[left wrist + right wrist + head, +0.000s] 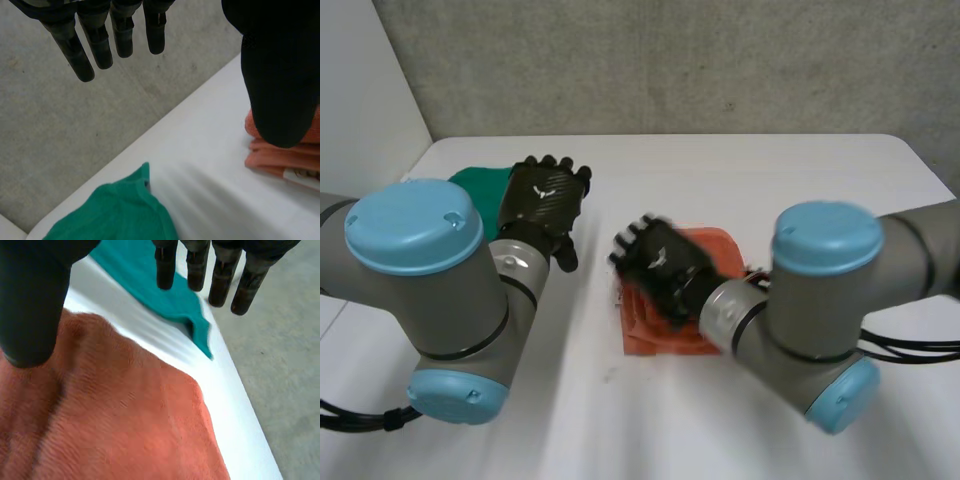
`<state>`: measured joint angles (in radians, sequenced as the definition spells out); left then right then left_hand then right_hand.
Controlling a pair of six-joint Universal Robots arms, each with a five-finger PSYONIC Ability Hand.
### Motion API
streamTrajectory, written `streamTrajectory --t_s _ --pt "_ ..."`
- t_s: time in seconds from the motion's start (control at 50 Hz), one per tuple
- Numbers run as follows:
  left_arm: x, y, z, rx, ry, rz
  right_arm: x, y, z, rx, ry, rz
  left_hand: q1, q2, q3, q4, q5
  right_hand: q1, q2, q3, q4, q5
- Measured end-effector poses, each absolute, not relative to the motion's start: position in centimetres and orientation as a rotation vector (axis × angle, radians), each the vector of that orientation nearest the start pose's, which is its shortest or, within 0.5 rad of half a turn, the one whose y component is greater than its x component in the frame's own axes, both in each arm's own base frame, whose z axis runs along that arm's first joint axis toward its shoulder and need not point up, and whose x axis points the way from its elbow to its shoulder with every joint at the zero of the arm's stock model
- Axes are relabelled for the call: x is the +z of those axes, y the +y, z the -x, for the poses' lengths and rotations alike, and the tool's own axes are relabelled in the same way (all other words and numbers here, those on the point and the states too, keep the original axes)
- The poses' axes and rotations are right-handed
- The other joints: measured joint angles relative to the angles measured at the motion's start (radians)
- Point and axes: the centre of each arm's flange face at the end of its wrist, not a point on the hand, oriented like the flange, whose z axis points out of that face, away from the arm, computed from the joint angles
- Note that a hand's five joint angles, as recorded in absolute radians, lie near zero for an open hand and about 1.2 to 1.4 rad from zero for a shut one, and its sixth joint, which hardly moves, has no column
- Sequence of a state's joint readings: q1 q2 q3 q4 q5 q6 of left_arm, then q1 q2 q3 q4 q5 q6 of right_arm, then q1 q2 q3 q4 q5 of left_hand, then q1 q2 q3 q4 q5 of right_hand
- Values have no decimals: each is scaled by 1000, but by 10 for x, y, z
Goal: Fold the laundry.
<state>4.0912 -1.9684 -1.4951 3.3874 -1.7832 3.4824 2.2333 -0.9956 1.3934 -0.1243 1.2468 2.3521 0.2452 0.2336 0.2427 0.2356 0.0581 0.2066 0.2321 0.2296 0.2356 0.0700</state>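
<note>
An orange cloth (716,250) lies folded in a small stack at the middle of the white table (740,170). My right hand (660,265) hovers over its left part, fingers (220,282) straight and thumb apart, holding nothing; the orange cloth (125,425) spreads below its palm. A green cloth (478,187) lies crumpled at the table's far left. My left hand (545,200) floats just right of it, fingers (100,47) straight and empty. The green cloth (120,215) shows below that palm and the orange stack (280,157) beside the thumb. Past the right hand's fingertips I see the green cloth (150,287).
The table's far edge (670,137) runs along a grey concrete wall. A strip of bare white table (210,165) separates the two cloths. Both grey arms fill the near part of the table.
</note>
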Motion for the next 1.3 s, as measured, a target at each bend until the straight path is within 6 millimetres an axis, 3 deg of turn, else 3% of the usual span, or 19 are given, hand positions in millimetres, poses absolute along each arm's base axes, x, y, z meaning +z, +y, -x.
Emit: streamTrajectory --t_s 0.06,0.14,0.26,0.38,0.52,0.68,0.84,0.98,1.12,1.3 --pt "221 -244 318 -2193 2152 -879 181 -232 -351 -1807 1699 1563 0 0 0 0 0 -14 -23 -25 -12 -13" --pt "224 -241 335 -2250 2142 -960 203 -273 -314 -1806 1919 1156 0 0 0 0 0 -14 -23 -25 -12 -14" --pt "216 -233 367 -2309 2152 -1107 209 -297 -280 -1693 2102 843 0 0 0 0 0 -14 -23 -25 -12 -14" --pt "201 -227 390 -2300 2207 -1187 198 -304 -275 -1595 2195 822 0 0 0 0 0 -14 -23 -25 -12 -14" --pt "166 -221 403 -2117 2359 -1272 183 -310 -282 -1514 2233 869 0 0 0 0 0 -14 -23 -25 -12 -14" --pt "144 -221 391 -1878 2445 -1268 164 -312 -289 -1446 2244 906 0 0 0 0 0 -14 -23 -25 -12 -14" --pt "138 -222 374 -1714 2447 -1207 141 -312 -290 -1379 2287 994 0 0 0 0 0 -21 -23 -25 -12 -14" --pt "137 -219 371 -1679 2448 -1212 135 -309 -291 -1373 2293 1113 -1 0 0 0 0 -53 -23 -25 -12 -14" --pt "144 -215 374 -1708 2443 -1223 158 -307 -291 -1444 2253 1099 -2 0 0 0 0 -54 -23 -25 -12 -14" --pt "200 -215 364 -1936 2374 -1110 200 -305 -273 -1573 2219 850 -12 -5 -3 -7 -12 -54 -23 -25 -12 -14"
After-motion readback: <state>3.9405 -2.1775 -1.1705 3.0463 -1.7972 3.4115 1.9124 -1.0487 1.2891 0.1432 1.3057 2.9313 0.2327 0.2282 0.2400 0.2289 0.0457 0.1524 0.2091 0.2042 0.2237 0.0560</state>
